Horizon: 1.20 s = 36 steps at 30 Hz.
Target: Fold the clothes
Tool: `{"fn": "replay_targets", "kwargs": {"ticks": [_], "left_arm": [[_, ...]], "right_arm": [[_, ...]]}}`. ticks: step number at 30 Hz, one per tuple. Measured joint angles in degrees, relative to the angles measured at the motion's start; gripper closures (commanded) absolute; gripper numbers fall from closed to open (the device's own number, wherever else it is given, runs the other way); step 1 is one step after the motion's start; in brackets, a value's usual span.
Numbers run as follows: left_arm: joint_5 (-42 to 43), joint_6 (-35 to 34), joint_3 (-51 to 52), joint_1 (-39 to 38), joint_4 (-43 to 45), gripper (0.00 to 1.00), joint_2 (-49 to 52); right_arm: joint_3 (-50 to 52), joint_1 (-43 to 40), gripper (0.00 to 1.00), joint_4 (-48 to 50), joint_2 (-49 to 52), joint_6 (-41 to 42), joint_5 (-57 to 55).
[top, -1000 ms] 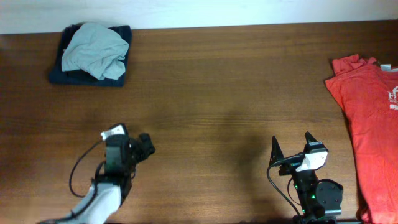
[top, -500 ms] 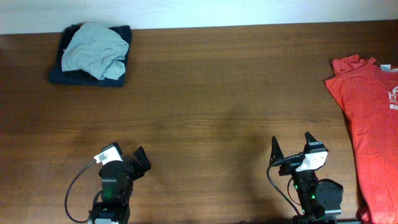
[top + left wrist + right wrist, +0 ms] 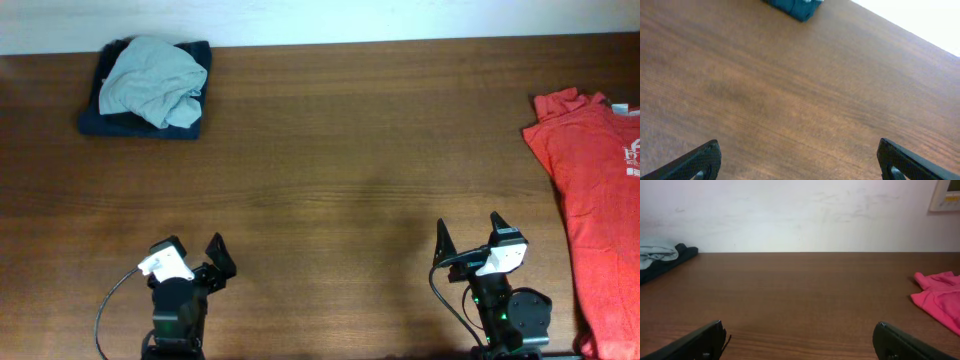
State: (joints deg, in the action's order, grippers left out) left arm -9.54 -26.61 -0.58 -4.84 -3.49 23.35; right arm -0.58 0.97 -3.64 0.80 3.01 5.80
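Note:
A red shirt point(image 3: 600, 190) lies spread at the table's right edge; its corner shows in the right wrist view point(image 3: 940, 297). A crumpled grey-green garment point(image 3: 155, 78) sits on a folded dark blue one point(image 3: 105, 118) at the far left; they also show in the right wrist view point(image 3: 660, 255), and the blue one in the left wrist view point(image 3: 795, 6). My left gripper point(image 3: 195, 255) is open and empty at the front left; its fingertips show in its wrist view point(image 3: 800, 160). My right gripper point(image 3: 468, 232) is open and empty at the front right, also seen in its wrist view point(image 3: 800, 340).
The brown wooden table point(image 3: 340, 150) runs to a white wall point(image 3: 800, 210) at the back. A small wall panel point(image 3: 947, 195) hangs at the upper right in the right wrist view.
My left arm has drawn back toward the front edge and turned to face the far side. The right arm and the clothes have not moved.

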Motion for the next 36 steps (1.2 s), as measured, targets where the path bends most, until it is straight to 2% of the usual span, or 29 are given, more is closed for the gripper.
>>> {"fn": "replay_targets", "kwargs": {"ticks": [7,12,21,36], "left_arm": [[1.18,8.46,0.00,0.00,-0.20,0.01,-9.38],[5.40,18.53,0.00,0.00,-0.63,0.01,-14.40],[7.67,27.52,0.00,-2.34,-0.79,0.01,-22.12],[7.85,30.10,0.00,-3.08,-0.79,0.01,-22.47]], "right_arm": [[0.00,-0.02,0.01,0.00,0.00,-0.02,0.00],[0.00,0.00,0.01,0.00,0.00,-0.02,0.00],[0.00,0.00,0.02,-0.02,0.00,0.00,0.00],[0.00,0.00,0.01,-0.02,0.00,0.00,0.00]]}}
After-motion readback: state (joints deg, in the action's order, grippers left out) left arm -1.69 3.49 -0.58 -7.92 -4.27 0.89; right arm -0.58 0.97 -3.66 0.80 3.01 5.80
